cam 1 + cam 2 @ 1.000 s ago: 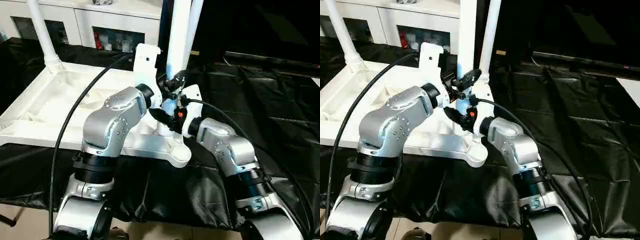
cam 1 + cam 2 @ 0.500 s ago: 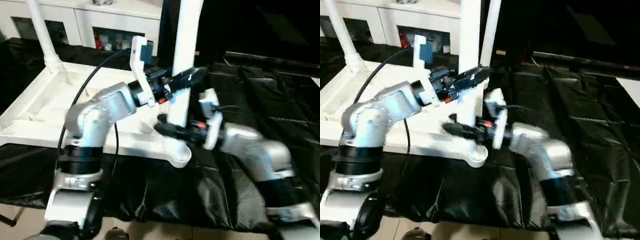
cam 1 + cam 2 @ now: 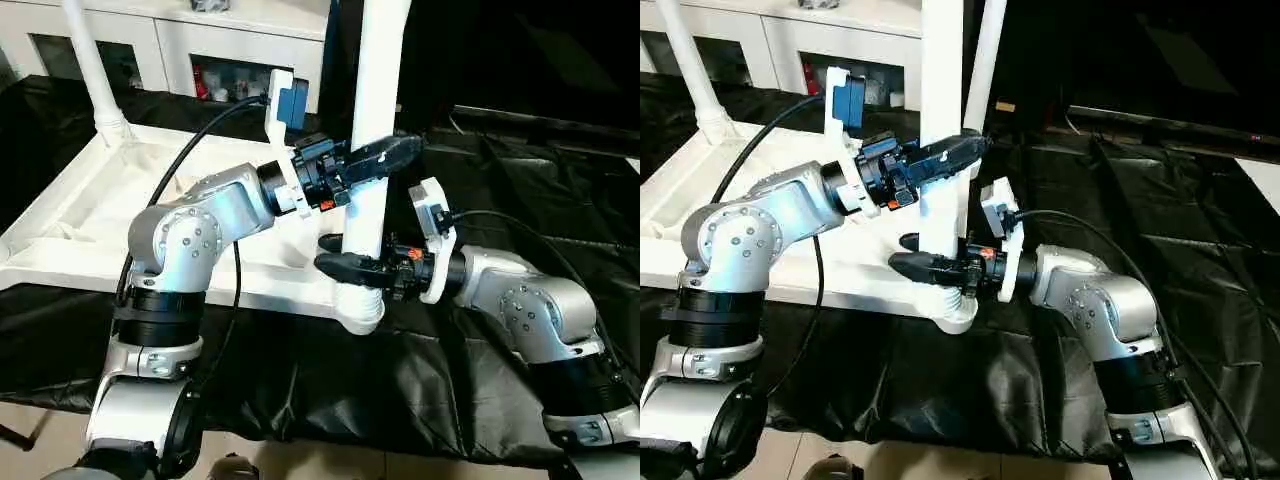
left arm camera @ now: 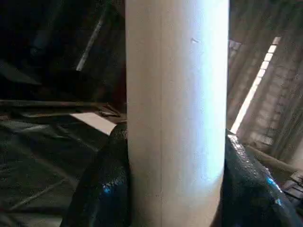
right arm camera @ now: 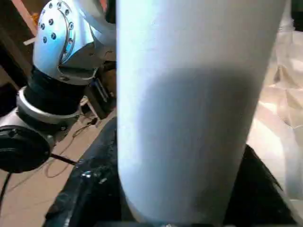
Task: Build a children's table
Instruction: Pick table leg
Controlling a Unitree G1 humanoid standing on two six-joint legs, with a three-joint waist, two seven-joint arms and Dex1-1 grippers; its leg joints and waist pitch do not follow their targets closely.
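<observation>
The children's table top point(image 3: 90, 215) lies upside down, ribbed side up, on the black cloth. One white leg point(image 3: 372, 90) stands upright in the near right corner socket point(image 3: 360, 312). My left gripper point(image 3: 385, 155) is shut on this leg about halfway up the part I can see. In the left wrist view the leg point(image 4: 175, 113) sits between its black fingers point(image 4: 102, 189). Lower down, just above the socket, my right gripper point(image 3: 340, 258) is shut on the same leg point(image 5: 189, 118). Another leg point(image 3: 92, 70) stands at the far left corner and a third leg point(image 3: 985, 60) at the far right.
Black cloth point(image 3: 520, 180) drapes the work surface to the right and front. A white cabinet point(image 3: 180, 40) stands behind the table. Black cables point(image 3: 190, 160) loop from both wrists, the left one over the table top, the right one over the black cloth. Light floor point(image 3: 40, 450) shows past the near edge.
Both arms have swung outward from a tight cluster at the leg's base. My left gripper now grips higher on the leg and my right reaches it from the right, low. The leg stays upright.
</observation>
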